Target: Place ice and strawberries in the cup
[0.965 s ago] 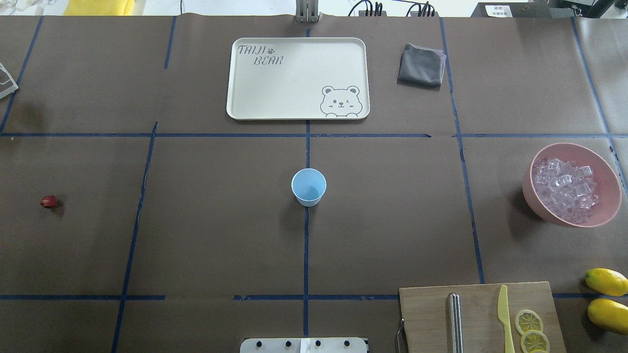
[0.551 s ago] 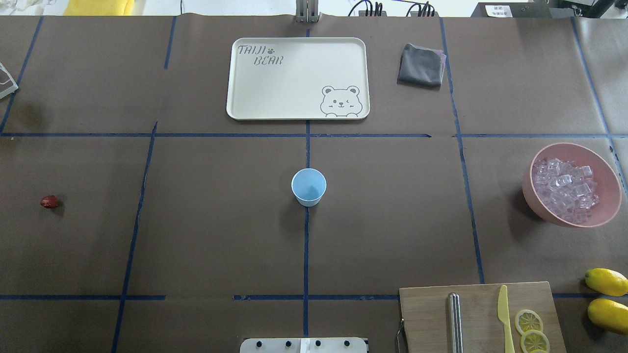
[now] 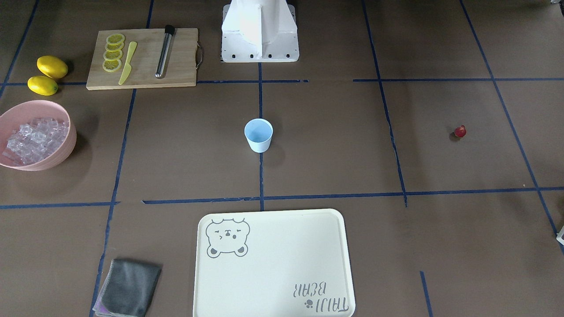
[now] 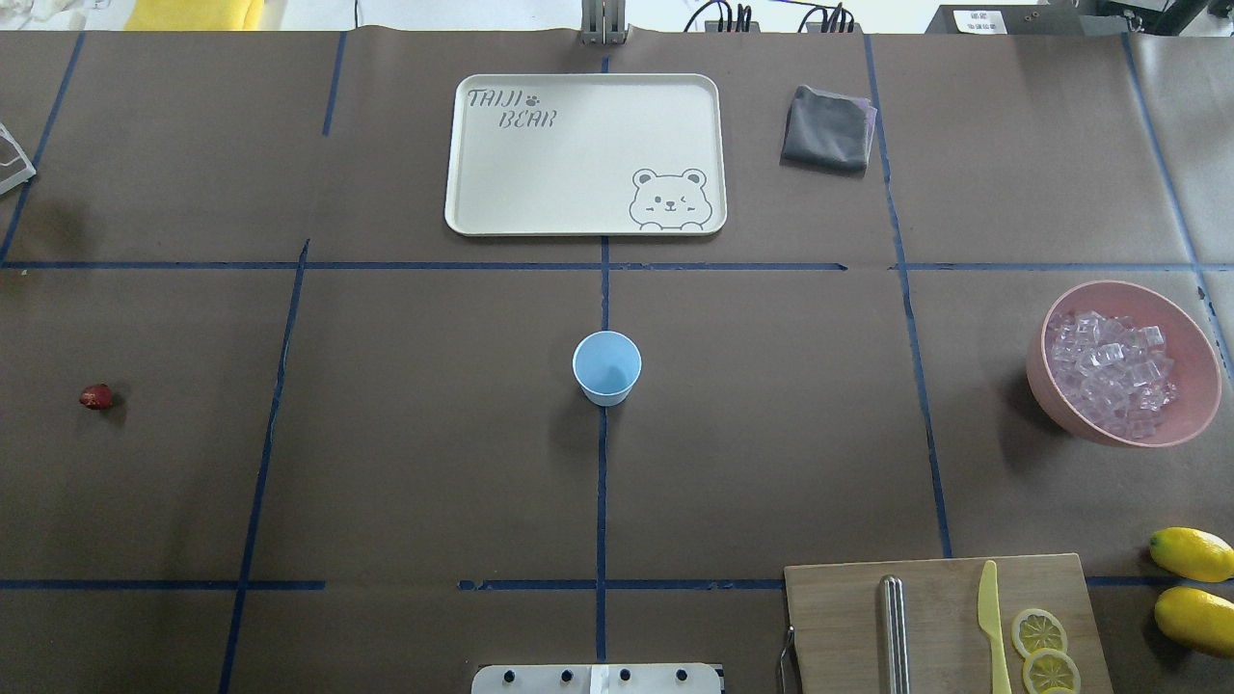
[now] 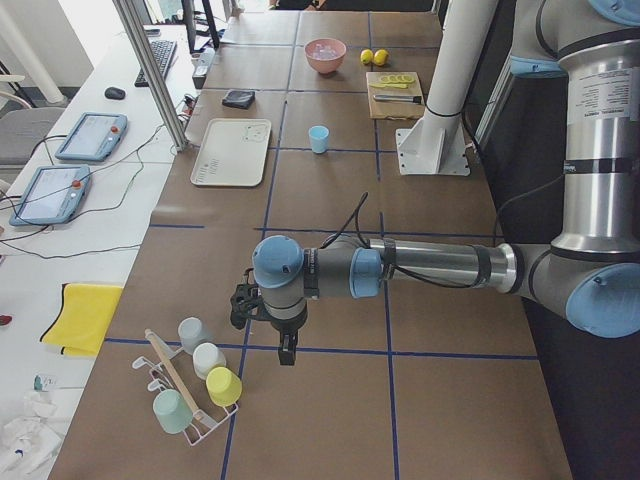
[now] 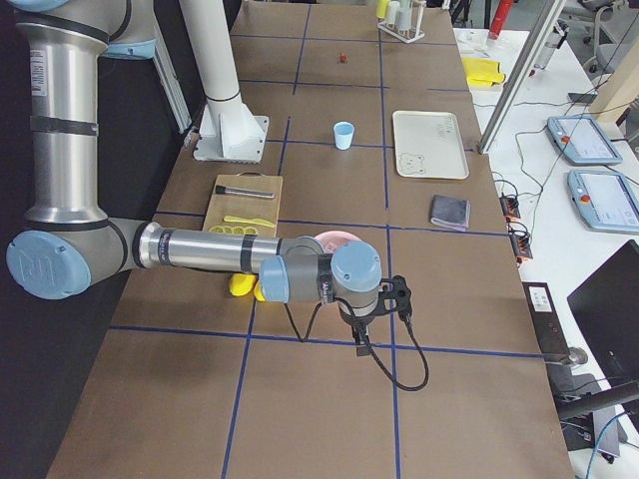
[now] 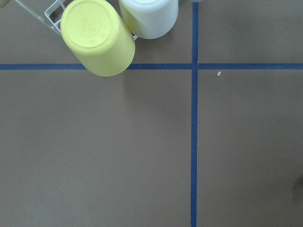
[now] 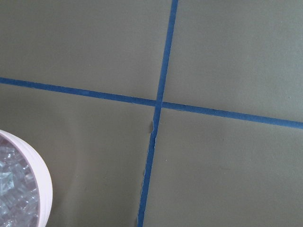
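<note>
The light-blue cup (image 4: pixel 606 366) stands upright and empty at the table's centre, also seen in the front view (image 3: pixel 258 134). The strawberry (image 4: pixel 95 396) lies alone far to the left (image 3: pixel 460 131). The ice (image 4: pixel 1109 374) is heaped in a pink bowl (image 4: pixel 1195 405) at the far right; its rim (image 8: pixel 40 189) shows in the right wrist view. My left gripper (image 5: pixel 285 352) hangs over bare table beside a cup rack, far from the strawberry. My right gripper (image 6: pixel 361 344) hangs just past the bowl. I cannot tell whether either is open or shut.
A cream tray (image 4: pixel 463 193) and a folded grey cloth (image 4: pixel 827 128) lie at the far side. A cutting board (image 4: pixel 839 617) with a knife, a metal rod and lemon slices sits near right, beside two lemons (image 4: pixel 1193 553). Upturned cups (image 7: pixel 97 38) fill the rack (image 5: pixel 195 385).
</note>
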Available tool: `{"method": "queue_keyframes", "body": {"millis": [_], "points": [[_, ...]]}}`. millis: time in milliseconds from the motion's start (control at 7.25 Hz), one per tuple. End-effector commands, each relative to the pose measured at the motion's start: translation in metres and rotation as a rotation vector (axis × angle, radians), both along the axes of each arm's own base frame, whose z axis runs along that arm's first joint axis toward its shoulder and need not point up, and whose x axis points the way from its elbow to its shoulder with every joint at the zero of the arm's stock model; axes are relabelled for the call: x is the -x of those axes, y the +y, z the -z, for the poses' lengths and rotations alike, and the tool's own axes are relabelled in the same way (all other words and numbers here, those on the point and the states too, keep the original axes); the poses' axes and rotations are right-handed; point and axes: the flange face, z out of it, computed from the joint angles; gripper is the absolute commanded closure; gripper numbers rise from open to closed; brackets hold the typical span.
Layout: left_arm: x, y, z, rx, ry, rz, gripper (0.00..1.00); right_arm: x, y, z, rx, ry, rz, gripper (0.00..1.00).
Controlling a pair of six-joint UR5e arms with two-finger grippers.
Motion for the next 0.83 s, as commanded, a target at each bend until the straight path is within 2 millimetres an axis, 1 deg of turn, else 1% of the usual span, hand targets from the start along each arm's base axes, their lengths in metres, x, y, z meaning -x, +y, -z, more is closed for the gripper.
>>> {"method": "queue_keyframes", "body": {"millis": [0,138,276,414,551,689], "points": [[0.0,0.0,0.003,-0.005,-0.002,0.001,0.0,0.018,-0.022,0.02,-0.032,-0.005,0.029,0.01],[0.0,-0.002,0.005,-0.009,-0.002,0.0,0.0,0.036,-0.044,0.044,0.001,-0.021,-0.01,0.01],[0.0,-0.002,0.005,-0.01,-0.004,0.0,0.0,0.07,-0.049,0.07,0.017,-0.036,-0.022,0.01],[0.0,-0.002,0.007,-0.014,-0.004,-0.001,0.0,0.098,-0.05,0.094,0.021,-0.065,-0.057,0.01],[0.0,-0.002,0.006,-0.013,-0.004,-0.001,0.0,0.115,-0.049,0.11,-0.006,-0.102,-0.092,0.01],[0.0,-0.002,0.006,-0.013,-0.002,-0.001,0.0,0.139,-0.044,0.115,-0.002,-0.126,-0.099,0.01]]}}
